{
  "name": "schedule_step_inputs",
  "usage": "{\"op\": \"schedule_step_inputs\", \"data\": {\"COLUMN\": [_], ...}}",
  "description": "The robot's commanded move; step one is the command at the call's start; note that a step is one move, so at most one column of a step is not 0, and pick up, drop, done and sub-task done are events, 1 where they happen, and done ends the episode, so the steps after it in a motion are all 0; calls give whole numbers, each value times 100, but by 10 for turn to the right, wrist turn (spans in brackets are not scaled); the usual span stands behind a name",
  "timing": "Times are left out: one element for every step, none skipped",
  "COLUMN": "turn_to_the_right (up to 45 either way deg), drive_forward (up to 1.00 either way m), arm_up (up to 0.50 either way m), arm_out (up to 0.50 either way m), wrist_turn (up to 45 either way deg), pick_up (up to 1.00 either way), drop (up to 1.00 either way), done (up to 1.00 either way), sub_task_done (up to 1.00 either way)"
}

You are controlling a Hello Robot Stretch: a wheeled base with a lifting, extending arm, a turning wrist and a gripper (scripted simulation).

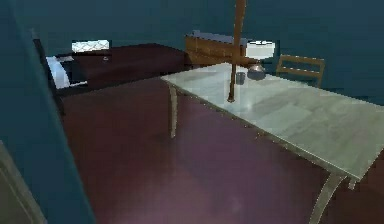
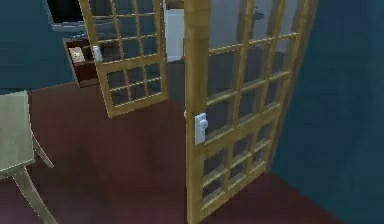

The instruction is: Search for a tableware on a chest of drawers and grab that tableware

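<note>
One relation mattered here, and it was distance straight ahead. The chest of drawers (image 1: 208, 47) stood against the far wall, upper middle of the forward view, its long wooden front facing into the room. And look what lay in the way: the pale bench (image 1: 300, 115) ran slantwise from the middle of that view down to its right edge, its far end near the chest. A thin brown pole (image 1: 238, 40) rose from the bench top and crossed in front of the chest. A white, shade-like thing (image 1: 261, 47) sat just past the chest's right end, with a wooden chair (image 1: 300, 67) beside it.

The tableware itself? Too far off to pick out on the chest's top, so its long axis was anybody's guess. The dark-covered bed (image 1: 120, 62) filled the left side, leaving open floor between it and the bench, and that looked the likelier lane. Out to the arm side stood wooden glazed doors (image 2: 235, 110), well away from the chest. How the jaws stood, I could not tell. My read: the search was barely begun, and the base needed to close in and bring the chest onto the arm's side.
</note>
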Motion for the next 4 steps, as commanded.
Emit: {"op": "schedule_step_inputs", "data": {"turn_to_the_right": [0, -360, 0, -30], "drive_forward": [75, 0, 100, 0], "arm_up": [0, 0, 0, 0], "arm_out": [0, 0, 0, 0], "wrist_turn": [0, 0, 0, 0], "pick_up": [0, 0, 0, 0], "drop": [0, 0, 0, 0], "done": [0, 0, 0, 0], "sub_task_done": [0, 0, 0, 0]}}
